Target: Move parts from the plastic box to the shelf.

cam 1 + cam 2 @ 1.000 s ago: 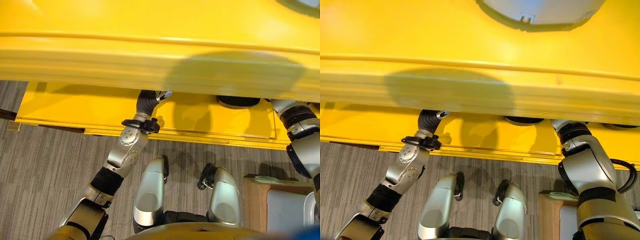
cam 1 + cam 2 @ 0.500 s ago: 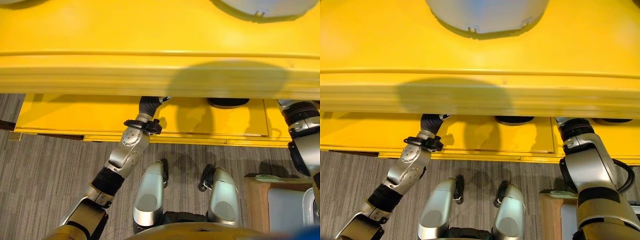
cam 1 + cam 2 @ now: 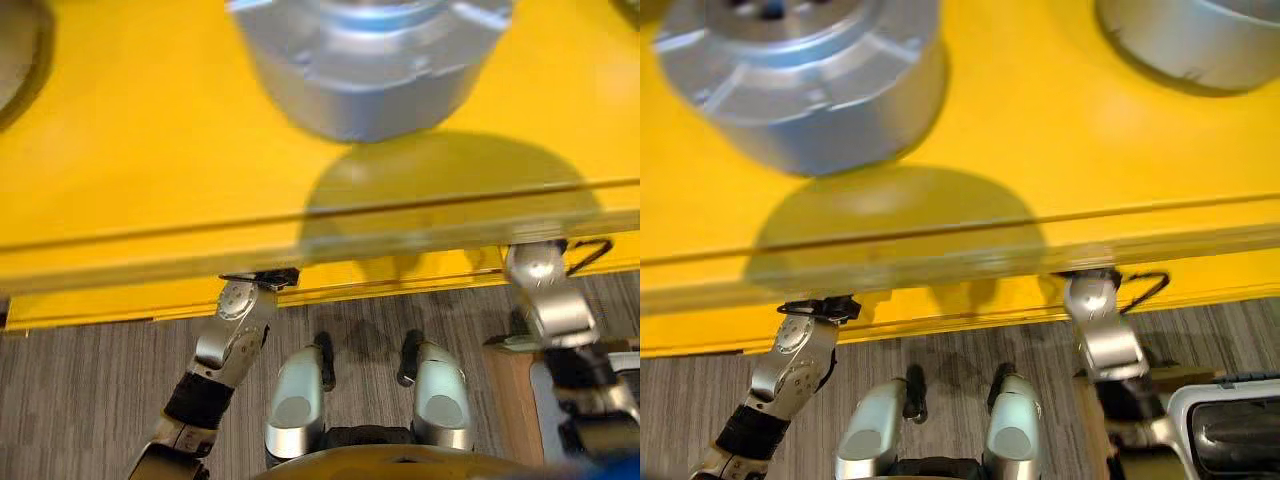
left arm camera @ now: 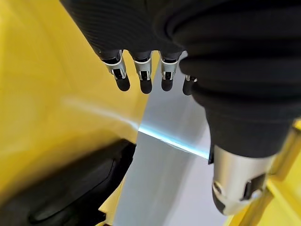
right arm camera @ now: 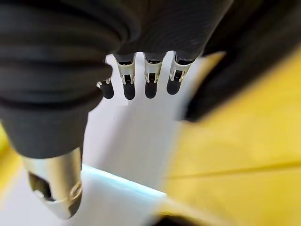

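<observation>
The head camera has swung up since the earlier frame, so the yellow shelf (image 3: 150,180) now shows its top, where a round silver part (image 3: 365,60) sits near the front edge and a second part (image 3: 1200,40) lies far right. Both arms reach under that edge. The left hand (image 4: 142,77) and right hand (image 5: 149,80) have fingers straight and apart beside a pale silver surface (image 4: 164,179), with little room on the lower level.
</observation>
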You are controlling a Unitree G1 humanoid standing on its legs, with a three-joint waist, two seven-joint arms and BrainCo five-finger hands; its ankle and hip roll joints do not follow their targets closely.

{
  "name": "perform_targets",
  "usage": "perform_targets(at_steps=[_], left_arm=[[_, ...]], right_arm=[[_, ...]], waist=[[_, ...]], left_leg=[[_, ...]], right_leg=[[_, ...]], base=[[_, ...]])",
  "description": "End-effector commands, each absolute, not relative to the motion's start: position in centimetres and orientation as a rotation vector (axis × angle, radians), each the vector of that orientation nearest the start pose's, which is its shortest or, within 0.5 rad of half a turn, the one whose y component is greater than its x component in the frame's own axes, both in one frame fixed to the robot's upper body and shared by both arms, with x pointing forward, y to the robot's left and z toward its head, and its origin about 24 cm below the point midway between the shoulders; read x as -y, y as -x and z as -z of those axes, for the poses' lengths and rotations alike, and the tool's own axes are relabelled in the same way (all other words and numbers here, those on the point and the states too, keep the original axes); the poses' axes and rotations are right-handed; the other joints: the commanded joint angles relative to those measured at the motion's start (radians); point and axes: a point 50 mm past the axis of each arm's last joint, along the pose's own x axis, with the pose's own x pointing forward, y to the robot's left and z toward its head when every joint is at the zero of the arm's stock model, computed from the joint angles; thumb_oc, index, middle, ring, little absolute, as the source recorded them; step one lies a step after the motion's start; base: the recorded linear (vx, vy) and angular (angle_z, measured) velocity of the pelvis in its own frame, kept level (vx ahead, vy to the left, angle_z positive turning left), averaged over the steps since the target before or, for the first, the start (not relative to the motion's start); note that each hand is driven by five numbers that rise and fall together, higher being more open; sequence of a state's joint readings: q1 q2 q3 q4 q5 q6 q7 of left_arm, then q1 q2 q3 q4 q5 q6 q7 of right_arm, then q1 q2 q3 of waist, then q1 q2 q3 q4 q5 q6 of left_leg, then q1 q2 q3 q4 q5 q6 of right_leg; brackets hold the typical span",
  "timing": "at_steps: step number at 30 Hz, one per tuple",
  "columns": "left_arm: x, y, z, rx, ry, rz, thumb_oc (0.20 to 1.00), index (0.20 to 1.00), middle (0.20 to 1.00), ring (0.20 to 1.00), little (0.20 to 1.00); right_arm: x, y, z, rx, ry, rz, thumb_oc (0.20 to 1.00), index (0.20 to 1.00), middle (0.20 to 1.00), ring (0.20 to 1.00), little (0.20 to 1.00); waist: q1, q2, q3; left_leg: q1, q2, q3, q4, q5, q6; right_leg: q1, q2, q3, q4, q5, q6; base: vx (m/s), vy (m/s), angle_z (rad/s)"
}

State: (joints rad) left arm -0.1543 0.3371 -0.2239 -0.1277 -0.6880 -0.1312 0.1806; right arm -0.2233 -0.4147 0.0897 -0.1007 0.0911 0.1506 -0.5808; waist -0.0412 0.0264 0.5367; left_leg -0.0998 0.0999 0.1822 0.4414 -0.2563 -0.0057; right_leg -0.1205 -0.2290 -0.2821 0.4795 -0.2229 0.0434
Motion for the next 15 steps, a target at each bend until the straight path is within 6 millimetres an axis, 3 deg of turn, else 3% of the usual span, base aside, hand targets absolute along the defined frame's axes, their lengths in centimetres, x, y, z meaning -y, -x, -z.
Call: perform_targets(at_steps=[1,7,15], left_arm=[[-14.8,-25.9,-12.0,0.297,0.434,0.166,1.000,1.000,1.000,1.000,1.000],[-16.2,-25.3,-10.9,0.250,0.451,0.088,1.000,1.000,1.000,1.000,1.000],[-18.2,-23.9,-9.8,0.224,0.434,-0.015,1.000,1.000,1.000,1.000,1.000]], right_arm=[[21.2,-28.2,-14.9,0.433,0.394,0.422,1.000,1.000,1.000,1.000,1.000],[22.0,-26.0,-11.5,0.275,0.351,0.395,1.000,1.000,1.000,1.000,1.000],[22.7,-23.0,-8.9,0.144,0.310,0.358,1.000,1.000,1.000,1.000,1.000]], waist=[[-0.001,-0.009,-0.115],[-0.042,-0.020,-0.175],[-0.079,-0.025,-0.223]], left_leg=[[0.081,0.053,0.105,-0.188,0.152,0.011],[0.131,0.063,0.136,-0.266,0.191,-0.009],[0.176,0.061,0.168,-0.344,0.217,-0.016]], right_leg=[[0.023,0.043,0.067,0.017,0.014,0.005],[0.070,0.064,0.079,-0.095,0.059,0.016],[0.102,0.073,0.099,-0.186,0.095,0.032]], base=[[0.07,-0.008,-0.13],[0.06,-0.024,-0.13],[0.02,0.023,-0.05]])
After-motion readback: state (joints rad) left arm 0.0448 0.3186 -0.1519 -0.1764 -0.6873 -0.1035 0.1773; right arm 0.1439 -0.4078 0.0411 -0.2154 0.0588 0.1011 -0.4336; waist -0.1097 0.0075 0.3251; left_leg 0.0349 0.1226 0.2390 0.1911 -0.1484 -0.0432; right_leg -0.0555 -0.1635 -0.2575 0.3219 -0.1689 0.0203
